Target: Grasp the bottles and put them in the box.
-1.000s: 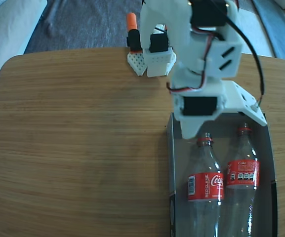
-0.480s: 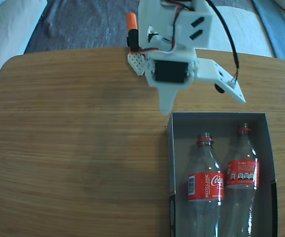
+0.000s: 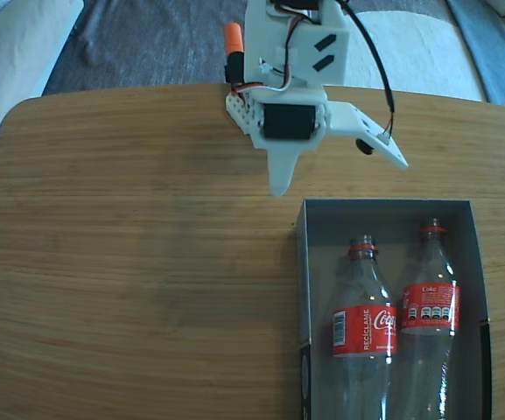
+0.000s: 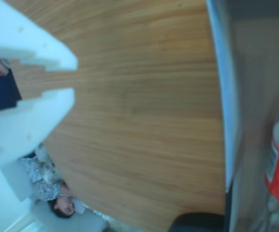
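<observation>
bottles (image 3: 364, 328) (image 3: 428, 306) side by side inside box (image 3: 387, 211), gripper (image 3: 278, 185) empty above table (image 3: 138, 254)

Two clear, capless bottles with red labels and red neck rings, the left one (image 3: 363, 328) and the right one (image 3: 429, 315), are lying side by side, necks pointing away from the camera, inside the low-walled dark grey-blue box (image 3: 303, 289) sitting at the desk's lower right.

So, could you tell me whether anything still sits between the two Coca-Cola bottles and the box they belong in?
Nothing visible does. Both clear plastic Coca-Cola bottles with red labels already lie side by side inside the dark grey-blue cardboard box. The white gripper hangs over bare wooden table beyond the box's far wall, holding nothing.
</observation>
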